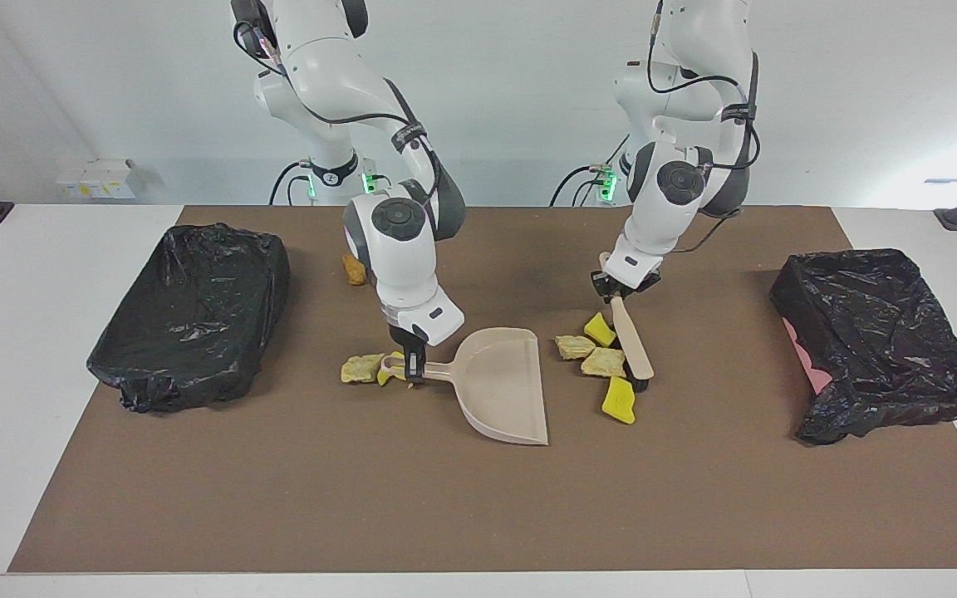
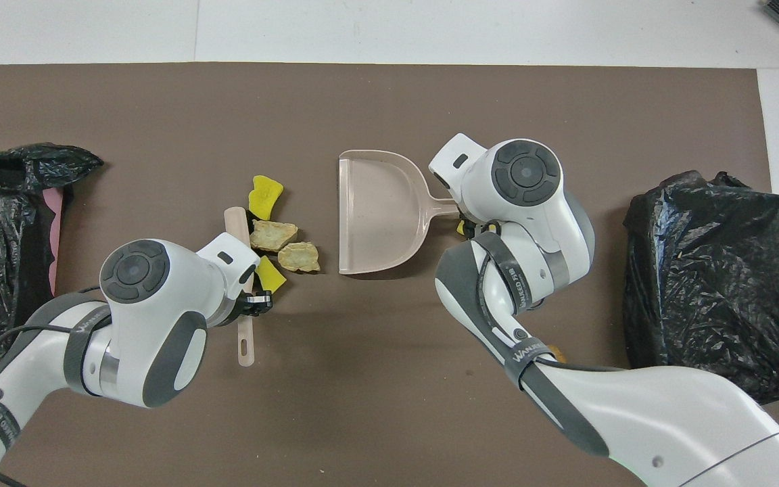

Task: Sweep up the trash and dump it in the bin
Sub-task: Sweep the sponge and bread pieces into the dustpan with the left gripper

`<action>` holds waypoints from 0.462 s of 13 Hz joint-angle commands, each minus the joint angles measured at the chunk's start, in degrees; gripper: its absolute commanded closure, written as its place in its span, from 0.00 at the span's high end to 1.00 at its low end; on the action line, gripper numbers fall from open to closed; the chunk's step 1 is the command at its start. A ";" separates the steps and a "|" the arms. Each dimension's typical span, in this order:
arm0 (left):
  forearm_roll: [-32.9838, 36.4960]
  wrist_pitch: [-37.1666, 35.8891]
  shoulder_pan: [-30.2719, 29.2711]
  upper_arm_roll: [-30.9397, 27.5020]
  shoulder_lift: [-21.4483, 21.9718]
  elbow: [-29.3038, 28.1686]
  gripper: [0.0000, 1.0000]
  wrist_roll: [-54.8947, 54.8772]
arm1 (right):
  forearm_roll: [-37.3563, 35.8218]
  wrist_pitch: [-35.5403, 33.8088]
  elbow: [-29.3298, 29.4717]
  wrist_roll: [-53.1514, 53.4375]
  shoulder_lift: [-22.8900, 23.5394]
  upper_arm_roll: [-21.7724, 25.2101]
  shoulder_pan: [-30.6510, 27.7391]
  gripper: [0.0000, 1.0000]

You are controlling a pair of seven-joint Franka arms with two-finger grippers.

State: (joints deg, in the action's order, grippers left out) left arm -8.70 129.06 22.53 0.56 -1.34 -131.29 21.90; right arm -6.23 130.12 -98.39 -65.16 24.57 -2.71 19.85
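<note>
My right gripper [image 1: 412, 367] is shut on the handle of the beige dustpan [image 1: 505, 386], which lies flat on the brown mat with its mouth toward the left arm's end. My left gripper [image 1: 621, 291] is shut on the beige-handled brush [image 1: 633, 342], whose bristles touch the mat beside a cluster of trash: two yellow sponge chunks [image 1: 618, 400] and two beige lumps [image 1: 604, 362]. The cluster [image 2: 273, 235] lies between brush and dustpan [image 2: 379, 213]. One beige lump [image 1: 360, 368] and a yellow chunk lie by the dustpan handle. A brown nugget [image 1: 353, 269] lies nearer to the robots.
A bin lined with a black bag [image 1: 192, 311] stands toward the right arm's end. A second black-bagged bin [image 1: 881, 340], with pink showing at its edge, stands toward the left arm's end. The brown mat [image 1: 445, 498] covers the table.
</note>
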 commanded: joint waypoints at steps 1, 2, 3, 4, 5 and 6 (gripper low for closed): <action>-4.73 0.67 3.48 -0.39 -3.65 4.71 0.00 0.34 | -1.41 -1.01 0.74 -0.93 0.30 -0.54 -0.60 0.00; -6.40 0.67 5.40 -0.30 -6.02 7.42 0.00 0.43 | -1.41 -1.01 0.74 -1.02 0.30 -0.63 -0.60 0.00; -8.07 1.19 6.90 -0.30 -7.78 9.19 0.00 0.51 | -1.41 -1.01 0.74 -1.02 0.30 -0.63 -0.60 0.00; -9.65 1.55 7.18 -0.21 -8.67 10.60 0.00 0.43 | -1.41 -1.01 0.74 -0.94 0.30 -0.54 -0.60 0.00; -10.62 1.72 7.62 0.14 -9.81 12.27 0.00 0.43 | -1.41 -1.10 0.74 -1.02 0.30 -0.54 -0.60 0.00; -11.94 2.68 8.84 1.01 -11.04 14.29 0.00 0.69 | -1.41 -1.10 0.74 -1.02 0.30 -0.54 -0.60 0.00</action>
State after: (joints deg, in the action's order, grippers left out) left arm -18.35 130.84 29.56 1.35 -9.36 -121.38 22.30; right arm -6.23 130.12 -98.39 -65.16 24.59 -2.69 19.85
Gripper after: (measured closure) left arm 0.740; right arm 0.687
